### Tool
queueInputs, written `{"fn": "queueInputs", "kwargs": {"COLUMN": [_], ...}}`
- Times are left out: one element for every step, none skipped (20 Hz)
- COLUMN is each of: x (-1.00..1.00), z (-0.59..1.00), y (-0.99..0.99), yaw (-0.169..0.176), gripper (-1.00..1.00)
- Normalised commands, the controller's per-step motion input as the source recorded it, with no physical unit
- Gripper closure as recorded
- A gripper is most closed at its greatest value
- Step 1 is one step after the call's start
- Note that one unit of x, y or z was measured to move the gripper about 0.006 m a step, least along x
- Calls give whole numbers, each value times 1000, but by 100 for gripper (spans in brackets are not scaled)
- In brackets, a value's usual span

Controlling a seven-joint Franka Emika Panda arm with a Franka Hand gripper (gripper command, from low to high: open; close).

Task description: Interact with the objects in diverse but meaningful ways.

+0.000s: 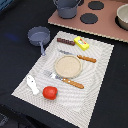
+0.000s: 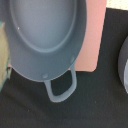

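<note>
Placemat (image 1: 95, 75), pale and woven, lies on the dark table (image 1: 15, 60) with most items on it. Red tomato (image 1: 49, 92) sits near the mat's near edge, with the white fish-like piece (image 1: 32, 84) just beside it toward the exterior view's left. Round tan plate (image 1: 67, 65) is at mat centre; an orange-handled fork (image 1: 65, 80) lies along its near side, an orange-handled knife (image 1: 79, 56) along its far side. Brown sausage (image 1: 65, 41) and yellow packet with red marks (image 1: 82, 43) lie side by side at the mat's far edge, not touching. Grey frying pan (image 1: 39, 35) rests off the mat on the dark table, handle pointing toward the mat.

Grey pot (image 1: 66, 7) stands on the pink toy stove (image 1: 107, 27) at the far side, next to black burner discs (image 1: 89, 18). Wrist view looks straight down into the pot (image 2: 45, 37): bare inside, one loop handle (image 2: 61, 89) projecting over the dark surface, pink stove top beside it.

Gripper: not visible in either view, so I cannot tell how its fingers are set.
</note>
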Motion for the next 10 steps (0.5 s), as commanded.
{"fn": "queueInputs", "kwargs": {"x": [820,814,783,771,766,760,766,763,737,731], "z": [131,123,134,151,171,183,189,186,160,146], "y": [-334,-334,-366,-383,-391,-409,-417,-449,-520,-534], "yaw": [-18,-17,-26,-28,-31,-33,-26,-24,-18,-17], "gripper": [-100,-100,-100,-100,-100,-100,-100,-100,-100,-100]}}
